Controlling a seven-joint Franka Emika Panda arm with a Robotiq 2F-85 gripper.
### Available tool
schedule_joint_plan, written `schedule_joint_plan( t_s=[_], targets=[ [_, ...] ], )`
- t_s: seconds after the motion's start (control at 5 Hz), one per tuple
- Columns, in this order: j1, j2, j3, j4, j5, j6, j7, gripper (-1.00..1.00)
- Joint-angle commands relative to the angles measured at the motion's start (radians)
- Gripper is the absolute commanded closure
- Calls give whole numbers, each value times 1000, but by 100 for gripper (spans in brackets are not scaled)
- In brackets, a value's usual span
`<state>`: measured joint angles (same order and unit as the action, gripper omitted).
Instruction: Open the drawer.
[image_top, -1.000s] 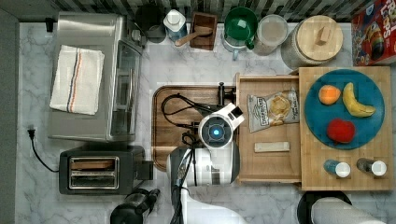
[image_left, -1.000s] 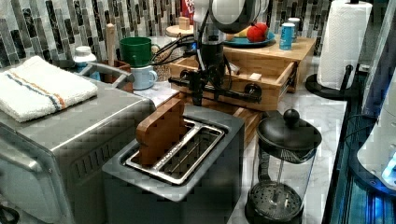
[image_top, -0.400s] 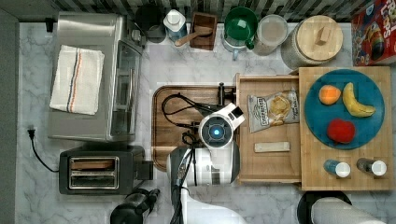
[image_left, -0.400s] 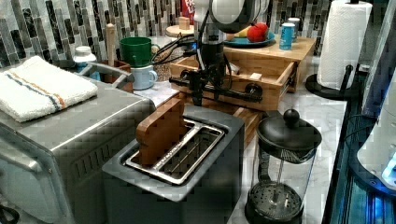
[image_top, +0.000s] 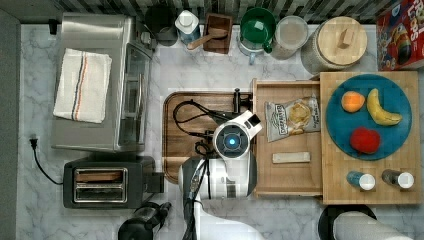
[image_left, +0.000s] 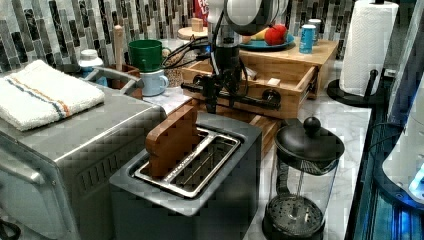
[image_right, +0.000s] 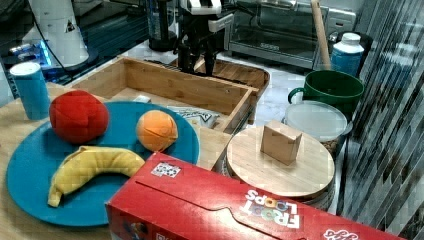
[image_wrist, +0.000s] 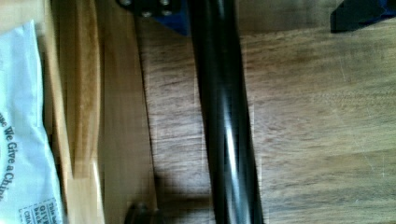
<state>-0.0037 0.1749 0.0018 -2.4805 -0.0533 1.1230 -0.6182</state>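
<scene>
One drawer (image_top: 287, 170) pulled out, end effector (image_left: 220, 91) seemingly straddling handle (image_left: 235, 95)

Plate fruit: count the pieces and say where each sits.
3, all on the blue plate: an orange at the top view's upper left, a banana just right of it, and a red apple below them. None looks hidden.

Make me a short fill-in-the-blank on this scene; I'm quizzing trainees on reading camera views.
1. The drawer holds a chip bag and a pale ____.
2. The plate is coloured ____.
3. The gripper is at the drawer's black ____.
4. The toaster holds a wooden ____.

Missing words: stick; blue; handle; board
</scene>
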Motion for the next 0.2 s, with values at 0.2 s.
schedule_joint_plan(
  t_s=[0.2],
  targets=[
    [70, -13, 68, 23, 8, 60, 77, -100]
  ],
)
